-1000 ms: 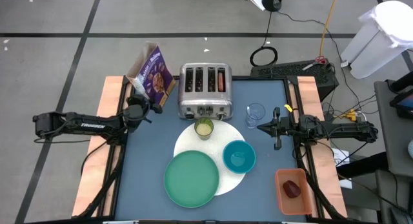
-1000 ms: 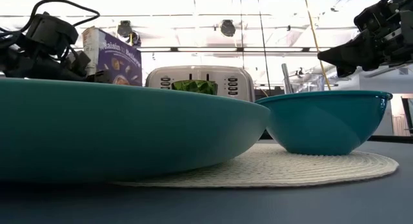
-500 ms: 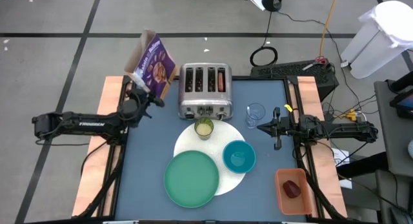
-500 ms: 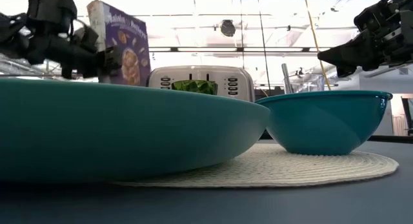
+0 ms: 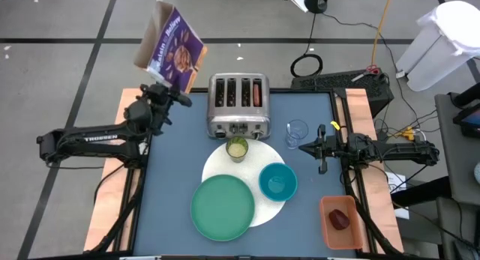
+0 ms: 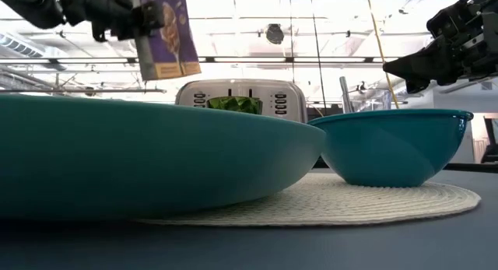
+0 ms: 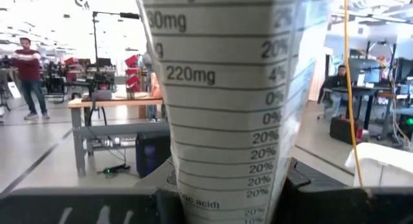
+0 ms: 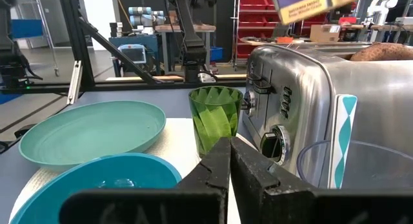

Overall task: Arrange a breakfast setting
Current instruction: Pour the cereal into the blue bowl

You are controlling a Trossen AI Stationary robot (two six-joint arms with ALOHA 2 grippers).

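- High view: the white round disc (image 5: 264,212) was already laid on the table (image 5: 172,192), with the green plate (image 5: 222,207), the teal bowl (image 5: 277,180) and the yellow-green cup (image 5: 237,148) set on it, all well apart from the left pincer (image 5: 169,92) and nearer to the right pincer (image 5: 304,147).
- The clear glass (image 5: 297,130) stood just beside the right pincer, off the disc, next to the toaster (image 5: 238,105).
- The left pincer was clenched on the purple cereal box (image 5: 171,55), which was held tilted in the air beyond the table's far left corner; in the left wrist view the box's nutrition panel (image 7: 226,108) sat between that pincer's fingers (image 7: 310,185).
- The right pincer was closed on nothing, hovering over the table's right side and pointing toward the glass and toaster.
- The dark red fruit (image 5: 340,219) lay in an orange tray (image 5: 328,231) at the near right corner, well apart from both pincers, so it was judged still to be placed.
- A brown pastry (image 8: 382,52) appeared to sit in a toaster slot, judged still to be served.
- No spoon could be made out with certainty.
- The setting was judged partly done: dishes placed; food and perhaps cereal left.
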